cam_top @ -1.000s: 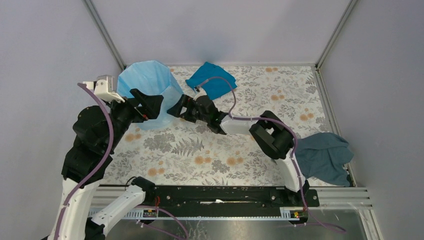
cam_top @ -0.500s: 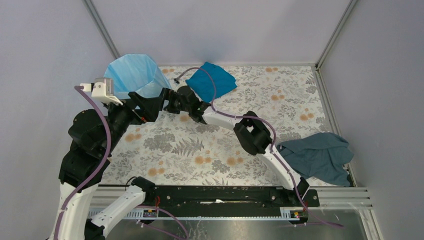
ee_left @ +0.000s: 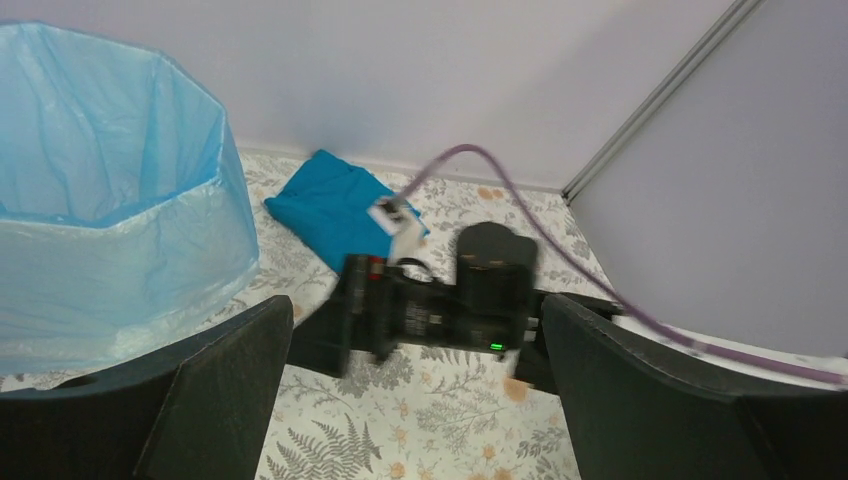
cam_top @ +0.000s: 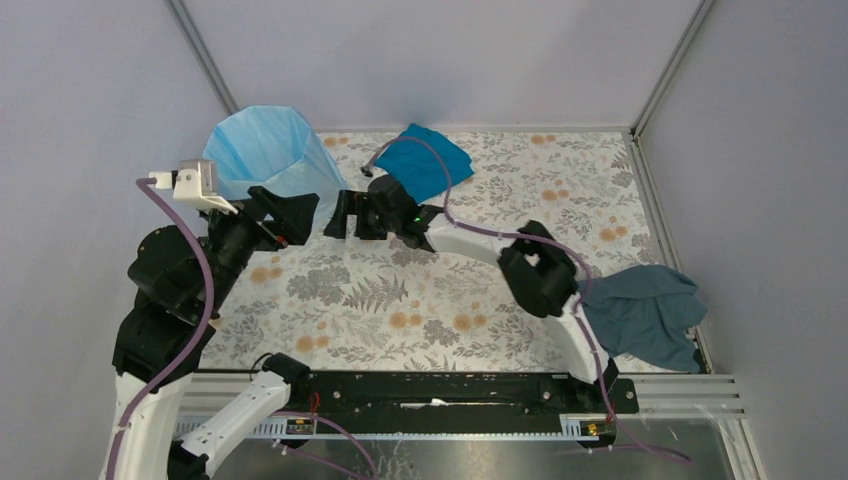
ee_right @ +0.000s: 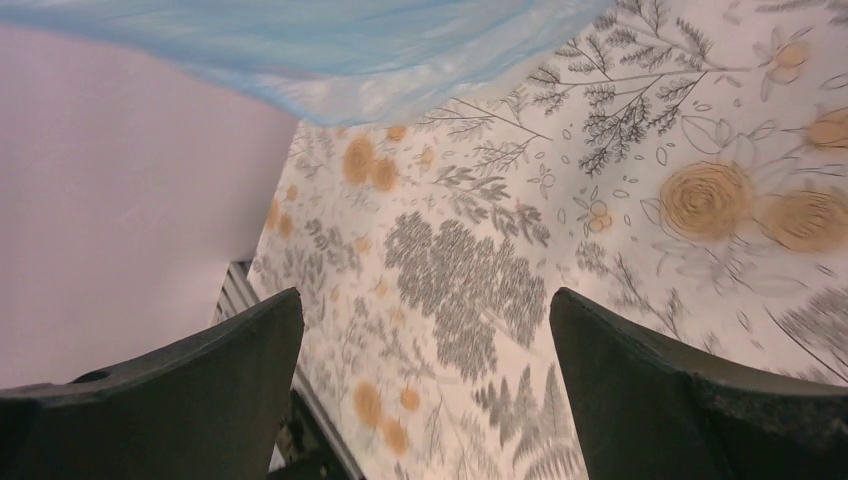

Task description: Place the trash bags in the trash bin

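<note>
Bag (cam_top: pixel 262 148) lined the bin (ee_left: pixel 120 310) at far left, film folded over its rim. Left gripper (ee_left: pixel 415 330) and right gripper (ee_right: pixel 425 310) hung open, empty, beside it. Lining seemed done; next, probably seating the film, then withdrawing.

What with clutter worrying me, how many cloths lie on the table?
2: a teal-blue folded cloth at the table's far edge, near the middle; a grey-blue cloth at its right edge. Another could be hidden.

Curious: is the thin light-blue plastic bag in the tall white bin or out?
In: the thin light-blue plastic bag lines the tall white bin, folded over its rim.
</note>
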Motion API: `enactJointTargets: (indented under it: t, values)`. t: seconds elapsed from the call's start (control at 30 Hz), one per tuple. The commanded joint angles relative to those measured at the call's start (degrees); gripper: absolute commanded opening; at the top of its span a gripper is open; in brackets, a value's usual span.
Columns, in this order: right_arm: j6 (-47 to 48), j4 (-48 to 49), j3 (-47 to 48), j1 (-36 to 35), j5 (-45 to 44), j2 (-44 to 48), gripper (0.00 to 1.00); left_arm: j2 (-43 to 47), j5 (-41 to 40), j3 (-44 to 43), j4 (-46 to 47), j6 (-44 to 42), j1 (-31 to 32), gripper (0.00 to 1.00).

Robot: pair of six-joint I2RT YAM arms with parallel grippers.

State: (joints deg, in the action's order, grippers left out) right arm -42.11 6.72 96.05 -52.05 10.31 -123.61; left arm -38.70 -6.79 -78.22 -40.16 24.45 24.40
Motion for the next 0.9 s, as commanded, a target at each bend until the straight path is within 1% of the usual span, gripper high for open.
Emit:
enactJointTargets:
  t: [0.0, 0.1, 0.13, 0.2, 0.27, 0.37, 0.5, 0.6, 0.73, 0.77, 0.87]
  values:
    - [11.57, -4.68, -9.11, -0.57, -5.14, 20.52, 1.00, 2.32, -1.91, -0.43, 5.79, -0.71, 0.01, 0.99]
    - [19.30, -12.53, -16.87, -0.52, -13.36, 35.04, 1.00, 3.52, -2.00, -0.29, 8.06, -0.84, 0.02, 0.99]
    - [21.54, -15.67, -18.89, -0.57, -17.41, 39.35, 1.00, 3.88, -2.24, -0.19, 9.09, -1.04, 0.03, 0.99]
    - [24.57, -20.02, -21.63, -0.59, -22.19, 48.22, 1.00, 4.11, -2.19, -0.02, 11.42, -2.02, 0.03, 0.99]
    - [25.45, -25.13, -21.60, -0.51, -27.67, 55.55, 0.99, 3.05, -1.89, -1.30, 12.89, -3.74, 0.03, 0.99]
    - [27.56, -30.72, -18.30, -0.59, -33.32, 63.70, 1.00, -0.36, -2.31, -6.04, 12.23, -6.23, -0.01, 0.99]
    - [31.09, -35.03, -12.45, -0.57, -40.88, 70.21, 1.00, -2.63, -2.92, -8.50, 13.18, -7.85, 0.03, 0.99]
    - [33.16, -34.39, -11.83, -0.57, -44.07, 73.62, 1.00, -3.13, -3.25, -8.38, 14.00, -7.53, 0.00, 0.99]
    - [33.86, -33.80, -11.79, -0.52, -45.86, 75.26, 1.00, -3.55, -3.00, -7.99, 13.82, -6.84, 0.03, 0.99]
    - [35.20, -33.08, -12.40, -0.56, -43.78, 75.45, 1.00, -3.42, -3.01, -7.76, 13.83, -6.67, 0.03, 0.99]
    - [34.87, -33.03, -12.91, -0.57, -44.92, 75.30, 1.00, -3.25, -2.67, -7.38, 13.46, -6.35, 0.03, 0.99]
